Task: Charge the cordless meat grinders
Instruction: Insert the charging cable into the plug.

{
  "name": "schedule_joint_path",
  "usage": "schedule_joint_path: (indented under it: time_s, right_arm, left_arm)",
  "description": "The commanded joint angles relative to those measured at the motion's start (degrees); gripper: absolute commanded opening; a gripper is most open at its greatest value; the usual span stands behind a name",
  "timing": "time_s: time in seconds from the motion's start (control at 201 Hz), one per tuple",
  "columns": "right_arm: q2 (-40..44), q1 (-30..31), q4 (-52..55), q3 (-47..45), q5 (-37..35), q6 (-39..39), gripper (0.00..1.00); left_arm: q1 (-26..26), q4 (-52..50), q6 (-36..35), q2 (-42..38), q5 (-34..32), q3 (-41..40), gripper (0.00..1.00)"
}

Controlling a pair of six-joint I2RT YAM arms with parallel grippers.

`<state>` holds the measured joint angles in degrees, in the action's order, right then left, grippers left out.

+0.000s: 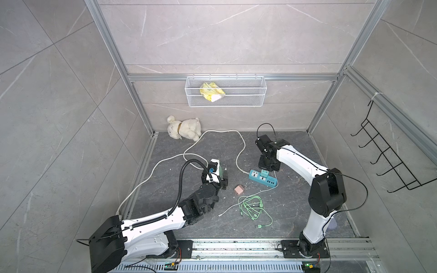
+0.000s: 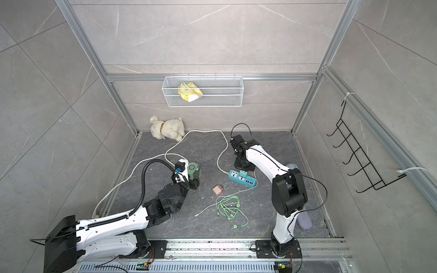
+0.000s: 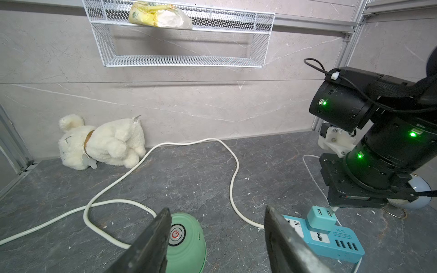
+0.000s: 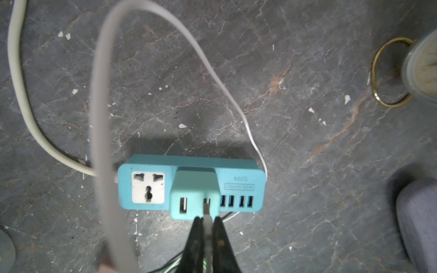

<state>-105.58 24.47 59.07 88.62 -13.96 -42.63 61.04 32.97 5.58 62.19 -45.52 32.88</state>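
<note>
A mint green cordless meat grinder (image 3: pixel 189 243) sits on the dark floor, its metal power button facing up. My left gripper (image 3: pixel 217 236) hangs open over it, one finger in front of its side and the other well apart. In both top views the grinder (image 2: pixel 194 170) lies beside that gripper (image 2: pixel 195 180), largely hidden by the wrist (image 1: pixel 221 171) only in the left one. My right gripper (image 4: pixel 208 222) is shut on a white USB plug (image 4: pixel 207 211), whose tip is at a port of the teal cube charger (image 4: pixel 195 189). The charger is plugged into the teal power strip (image 4: pixel 142 165).
A pink cube charger (image 1: pixel 239 189) and a tangle of green cables (image 1: pixel 251 206) lie mid-floor. The strip's thick white cord (image 1: pixel 220 132) loops toward a plush dog (image 1: pixel 184 128). A grey-white globe (image 3: pixel 418 191) and a dull blue-purple rounded object (image 2: pixel 303 221) sit by the right arm. A wire basket (image 1: pixel 225 91) hangs on the back wall.
</note>
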Motion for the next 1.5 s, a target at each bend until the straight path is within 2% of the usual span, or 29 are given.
schedule_joint_path:
  time_s: [0.0,0.344,0.578,1.15,1.494]
  right_arm:
    - [-1.3,0.1,1.6,1.5,-1.6,-1.0,0.00]
    - [-2.3,0.2,2.4,2.4,-1.1,-1.9,0.00]
    - [-2.6,0.2,2.7,2.0,-1.3,-3.0,0.00]
    - [-3.8,0.6,2.5,0.8,-1.2,-5.7,0.00]
    - [-4.3,0.2,2.9,1.2,1.3,-8.9,0.00]
  left_arm:
    - [-0.2,0.7,1.3,-1.4,-2.2,-0.7,0.64]
    - [-0.3,-0.9,2.5,-1.4,-3.3,-0.4,0.63]
    - [-0.5,-0.8,0.0,-1.6,-2.1,0.3,0.64]
    - [-0.7,-1.1,0.5,-1.4,-2.5,0.2,0.64]
    - [-0.8,-1.3,0.7,-1.3,-2.5,0.3,0.63]
